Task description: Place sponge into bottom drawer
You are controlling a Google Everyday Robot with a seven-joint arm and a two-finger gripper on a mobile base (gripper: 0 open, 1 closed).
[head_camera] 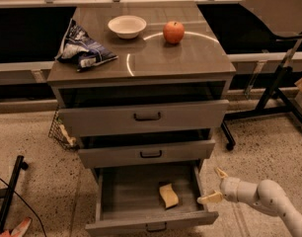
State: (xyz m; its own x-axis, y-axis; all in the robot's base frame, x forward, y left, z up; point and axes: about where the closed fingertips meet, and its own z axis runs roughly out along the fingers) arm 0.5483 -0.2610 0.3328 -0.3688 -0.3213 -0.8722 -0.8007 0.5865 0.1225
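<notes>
The pale yellow sponge point(168, 195) lies flat inside the open bottom drawer point(116, 194), right of its middle on the grey wood-grain floor. The drawer is pulled well out, its dark handle point(155, 227) at the front edge. My gripper point(214, 185) is just outside the drawer's right wall, to the right of the sponge and apart from it. Its two pale fingers are spread open and hold nothing. The white arm runs off to the lower right.
The two upper grey drawers point(143, 116) are partly open. On the cabinet top point(190, 58) stand a red apple point(173, 32), a white bowl point(127, 25) and a blue chip bag point(82, 48). A wire basket point(59, 131) sits left of the cabinet; black stand legs point(269, 98) at right.
</notes>
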